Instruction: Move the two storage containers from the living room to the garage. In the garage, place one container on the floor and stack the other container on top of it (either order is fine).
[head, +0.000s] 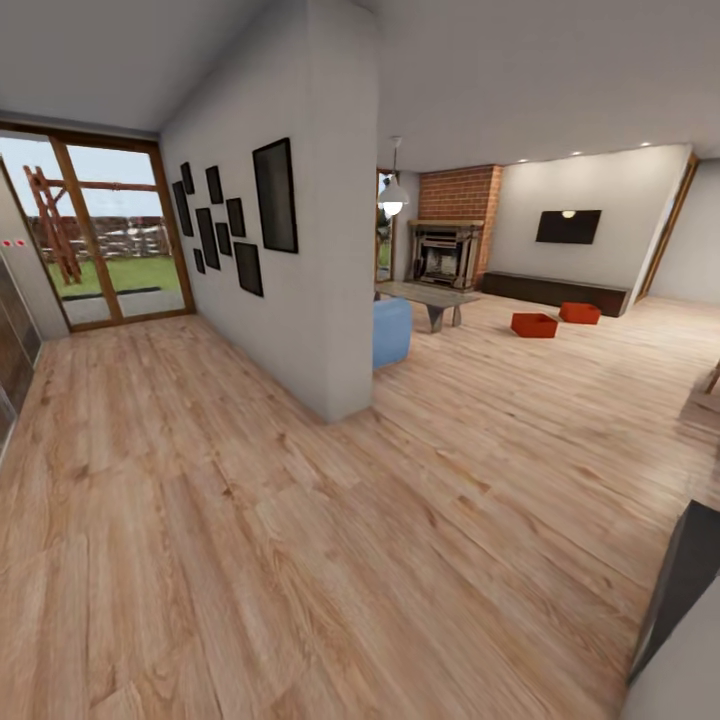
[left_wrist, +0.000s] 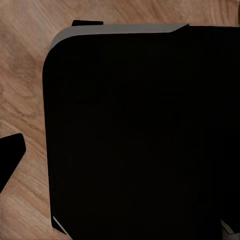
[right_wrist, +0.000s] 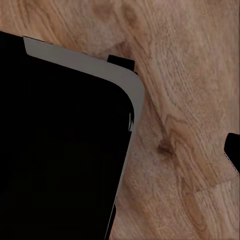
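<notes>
Two storage containers (head: 534, 324) (head: 579, 313) seen apart on living room plank floor (head: 300, 520), near fireplace (head: 447, 250), hand states cannot be told

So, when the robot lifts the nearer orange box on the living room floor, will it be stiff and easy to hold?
The nearer storage container probably stays stiff: its walls look straight and boxy. It looks low and open-topped, so likely light and unlikely to tip. Thin plain walls may be slippery to pinch.

Black picture frames (head: 232, 215) on a white partition wall (head: 300, 250), glass patio doors (head: 100, 235) beyond, a blue seat (head: 392, 332) beside a low grey table (head: 432, 297), a pendant lamp (head: 393, 198) above.
</notes>
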